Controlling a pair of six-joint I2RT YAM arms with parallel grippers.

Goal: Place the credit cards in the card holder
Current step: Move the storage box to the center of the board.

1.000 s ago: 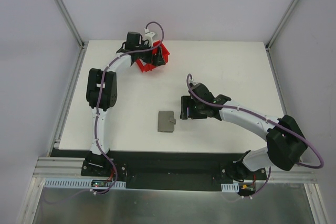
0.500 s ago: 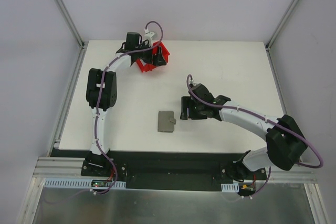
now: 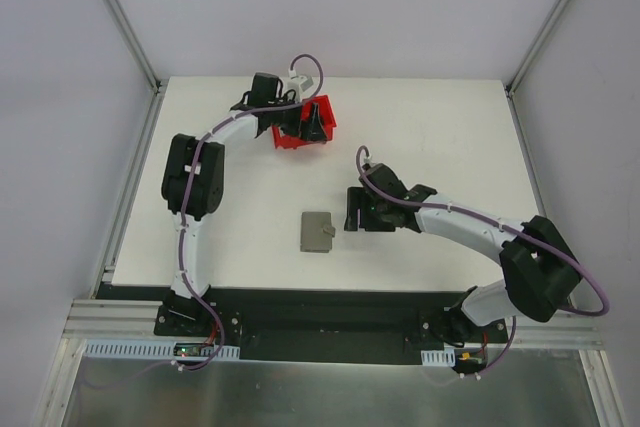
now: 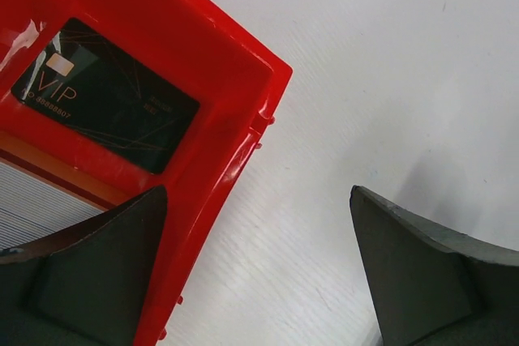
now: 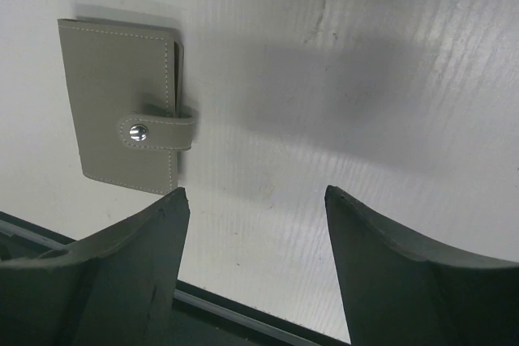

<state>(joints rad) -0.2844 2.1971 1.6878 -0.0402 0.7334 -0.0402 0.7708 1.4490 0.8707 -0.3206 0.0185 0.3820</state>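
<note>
A dark "VIP" credit card lies flat inside the red bin. A pale ribbed surface and an orange strip show beside it at the frame's left edge; I cannot tell what they are. My left gripper is open, with one finger over the bin and the other over bare table, so the bin's wall lies between them. From above, the left gripper sits at the red bin. The grey card holder lies closed, strap snapped. My right gripper is open and empty, just right of the card holder.
The table's dark front edge runs well clear of my right fingers. The right gripper hovers mid-table. Metal frame rails border the white table on the left and right.
The red bin, earlier tilted at my left gripper, now stands level and sits a little further right. My left gripper moved right with it. The right arm barely moved.
</note>
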